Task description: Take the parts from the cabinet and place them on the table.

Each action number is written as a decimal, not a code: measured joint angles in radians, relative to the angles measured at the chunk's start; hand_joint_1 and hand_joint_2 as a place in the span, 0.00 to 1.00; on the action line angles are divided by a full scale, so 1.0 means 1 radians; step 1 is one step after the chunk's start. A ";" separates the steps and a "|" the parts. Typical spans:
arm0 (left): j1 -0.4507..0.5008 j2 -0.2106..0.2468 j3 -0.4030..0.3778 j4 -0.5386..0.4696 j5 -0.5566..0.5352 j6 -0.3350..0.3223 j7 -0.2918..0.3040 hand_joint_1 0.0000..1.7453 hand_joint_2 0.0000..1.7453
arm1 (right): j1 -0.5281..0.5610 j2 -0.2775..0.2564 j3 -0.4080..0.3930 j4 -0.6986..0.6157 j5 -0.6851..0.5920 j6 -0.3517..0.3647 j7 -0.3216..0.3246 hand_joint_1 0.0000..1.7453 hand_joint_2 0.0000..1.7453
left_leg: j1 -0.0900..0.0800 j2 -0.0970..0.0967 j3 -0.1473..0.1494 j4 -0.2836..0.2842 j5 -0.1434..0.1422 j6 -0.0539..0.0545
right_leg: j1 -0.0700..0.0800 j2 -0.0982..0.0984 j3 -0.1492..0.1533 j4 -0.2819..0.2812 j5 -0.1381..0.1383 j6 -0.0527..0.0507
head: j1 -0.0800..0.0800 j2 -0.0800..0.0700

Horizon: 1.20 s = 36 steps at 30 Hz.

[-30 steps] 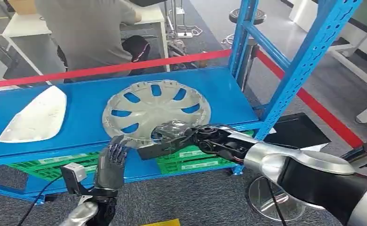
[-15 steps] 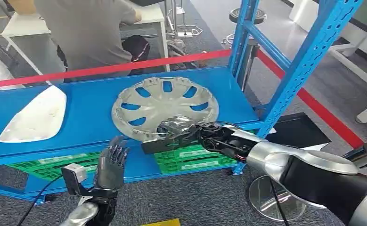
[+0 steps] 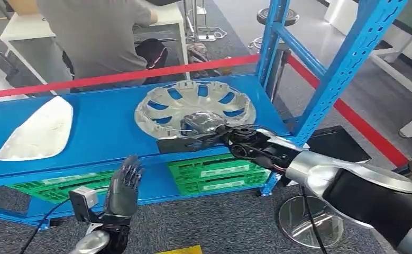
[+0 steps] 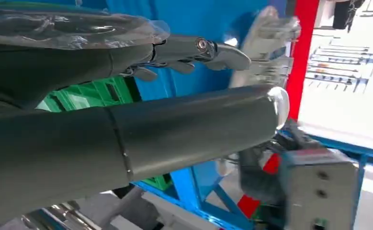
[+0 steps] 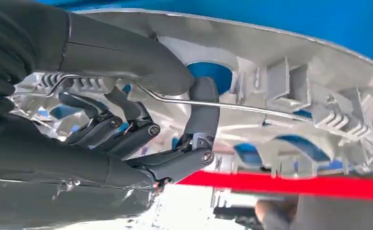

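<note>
My right hand (image 3: 195, 136) is gripping the hubcap (image 3: 195, 107) by its near rim, thumb on one side, fingers (image 5: 201, 115) hooked through a slot, so it's tilting up off the blue shelf (image 3: 98, 132). Left hand (image 3: 123, 186) is hanging open below the shelf edge. White cover (image 3: 37, 129) is lying off to the left.

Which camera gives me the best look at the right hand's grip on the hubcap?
Right wrist view: the right hand has its thumb and fingers closed on the hubcap rim. Head view shows the whole tilted hubcap, fingers hidden. Left wrist view catches just a pale blurred part.
</note>
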 joint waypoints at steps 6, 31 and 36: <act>0.006 0.000 0.000 -0.003 -0.008 0.001 0.003 0.00 0.00 | -0.001 -0.029 -0.045 -0.076 -0.008 -0.016 0.022 1.00 1.00 | 0.000 0.000 -0.001 0.000 0.000 0.000 | 0.000 0.000 -0.001 0.000 0.000 0.000 | 0.000 0.000; 0.018 -0.010 0.026 -0.005 -0.037 -0.014 0.018 0.00 0.00 | 0.000 -0.140 -0.252 -0.327 -0.117 -0.113 0.042 1.00 1.00 | 0.000 0.000 -0.003 0.001 0.000 0.000 | 0.000 0.000 -0.002 0.000 0.000 0.000 | 0.001 0.000; 0.018 -0.010 0.031 -0.005 -0.043 -0.023 0.018 0.00 0.00 | -0.002 -0.156 -0.296 -0.371 -0.137 -0.125 0.045 1.00 1.00 | 0.000 0.000 -0.003 0.001 0.000 0.000 | 0.000 0.000 -0.002 0.000 0.000 0.000 | 0.001 0.000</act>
